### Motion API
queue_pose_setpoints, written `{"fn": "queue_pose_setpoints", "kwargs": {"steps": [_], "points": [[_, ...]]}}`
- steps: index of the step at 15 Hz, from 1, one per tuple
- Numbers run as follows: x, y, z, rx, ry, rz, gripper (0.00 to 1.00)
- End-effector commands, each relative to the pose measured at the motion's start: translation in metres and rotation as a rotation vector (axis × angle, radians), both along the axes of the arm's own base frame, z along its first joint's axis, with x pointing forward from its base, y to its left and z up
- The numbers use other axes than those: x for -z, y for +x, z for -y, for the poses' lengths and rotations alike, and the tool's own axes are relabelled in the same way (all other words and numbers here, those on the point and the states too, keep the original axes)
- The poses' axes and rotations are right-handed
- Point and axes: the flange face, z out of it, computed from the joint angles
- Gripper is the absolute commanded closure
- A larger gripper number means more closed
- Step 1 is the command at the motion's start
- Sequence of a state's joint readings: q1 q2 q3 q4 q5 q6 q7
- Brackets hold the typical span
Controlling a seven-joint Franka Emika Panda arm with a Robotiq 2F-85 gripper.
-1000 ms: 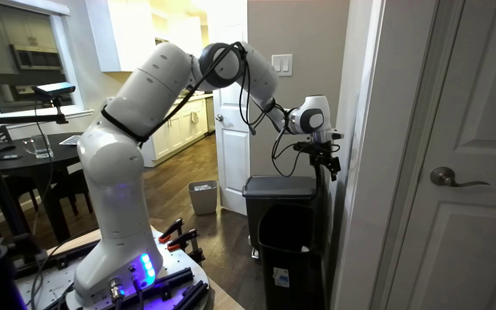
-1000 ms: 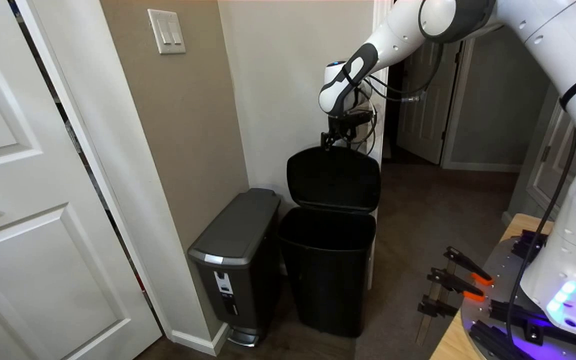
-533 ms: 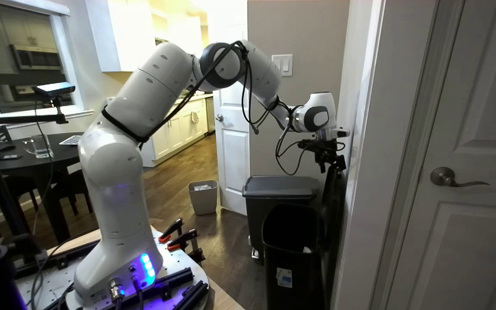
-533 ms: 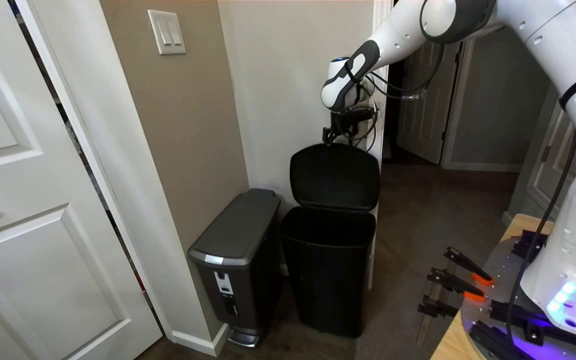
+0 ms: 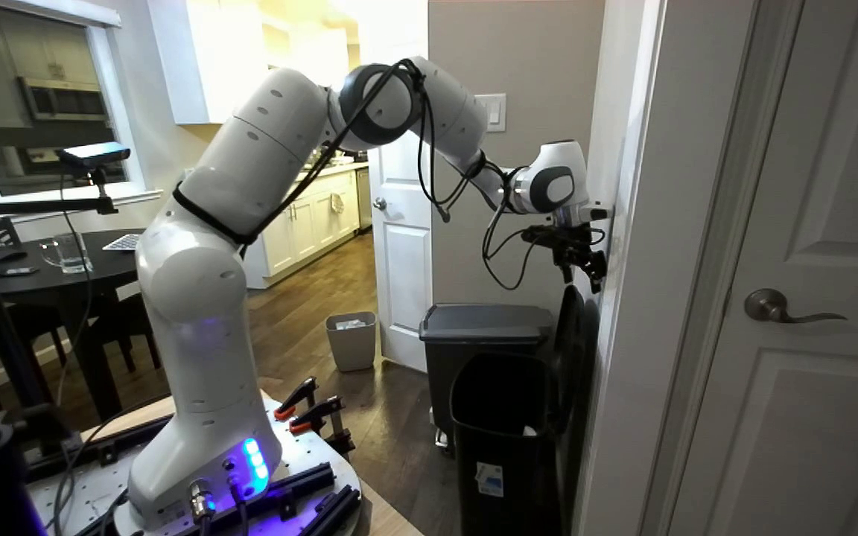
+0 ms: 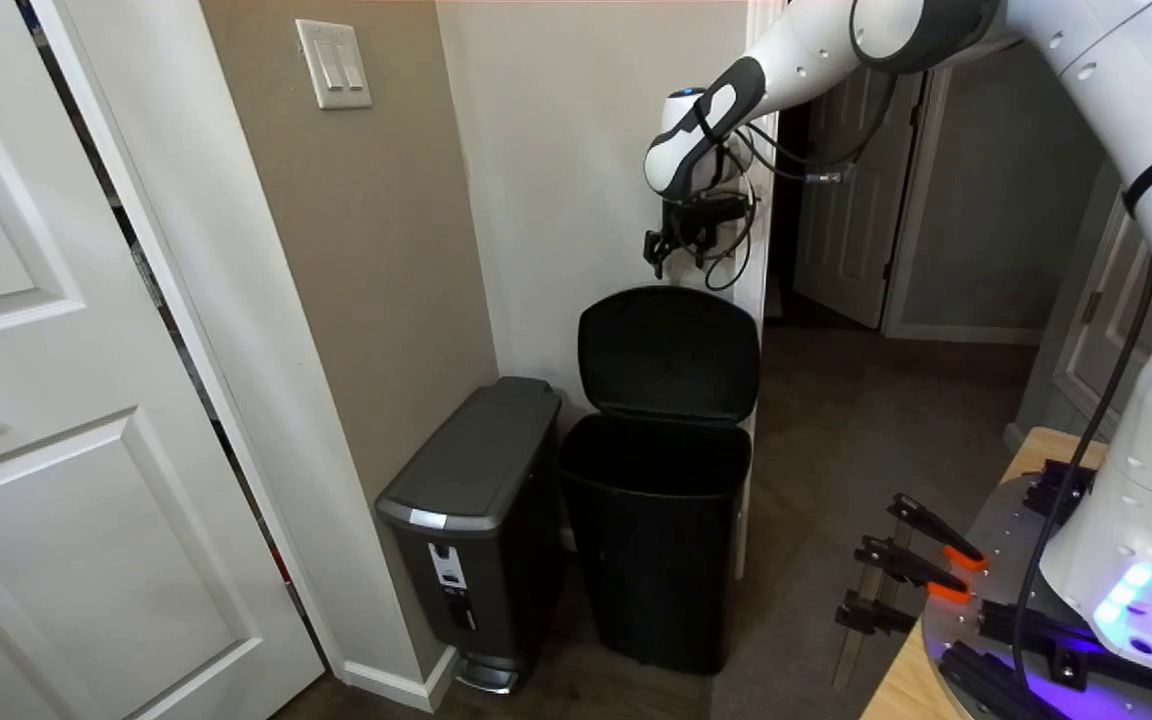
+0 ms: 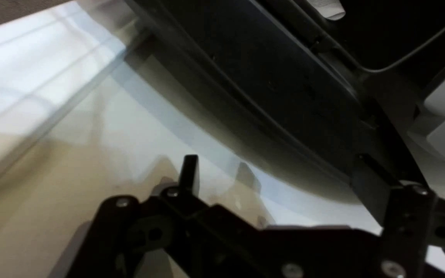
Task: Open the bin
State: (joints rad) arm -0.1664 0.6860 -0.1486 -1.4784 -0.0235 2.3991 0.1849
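Observation:
The bin is a tall black rectangular trash bin [image 6: 651,570], also visible in the exterior view [image 5: 507,452]. Its hinged lid [image 6: 669,352] stands raised and leans back toward the wall, showing as a dark panel [image 5: 567,346]. The bin's mouth is uncovered. My gripper [image 6: 676,262] is just above the lid's upper edge, close to the wall, with a small gap below the fingertips. It also shows in the exterior view [image 5: 584,277]. In the wrist view, the gripper's fingers [image 7: 278,175] are wide apart with nothing between them, and the lid [image 7: 269,73] runs diagonally beyond them.
A dark-grey-lidded step bin [image 6: 476,450] stands shut beside the open bin. A wall [image 6: 586,150] is right behind the lid and gripper. A small grey wastebasket [image 5: 352,350] stands on the floor. Clamps [image 6: 911,560] stick out from the robot's table edge.
My gripper moved toward the wall with the lid tilting further back, then rose off the lid's upper edge. The lid stays raised, and the bin shifted slightly.

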Motion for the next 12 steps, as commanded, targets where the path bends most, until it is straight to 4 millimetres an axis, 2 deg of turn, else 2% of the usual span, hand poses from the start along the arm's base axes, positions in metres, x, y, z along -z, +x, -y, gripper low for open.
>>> {"fn": "queue_pose_setpoints", "kwargs": {"steps": [1, 4, 10, 11, 12], "points": [[-0.041, -0.018, -0.008, 0.036, 0.102, 0.050, 0.00], [-0.044, -0.024, -0.027, 0.068, 0.268, 0.031, 0.00], [-0.012, -0.038, -0.071, 0.134, 0.501, -0.061, 0.00], [-0.012, -0.024, -0.065, 0.137, 0.442, -0.044, 0.00], [-0.008, -0.025, -0.070, 0.141, 0.459, -0.054, 0.00]]}}
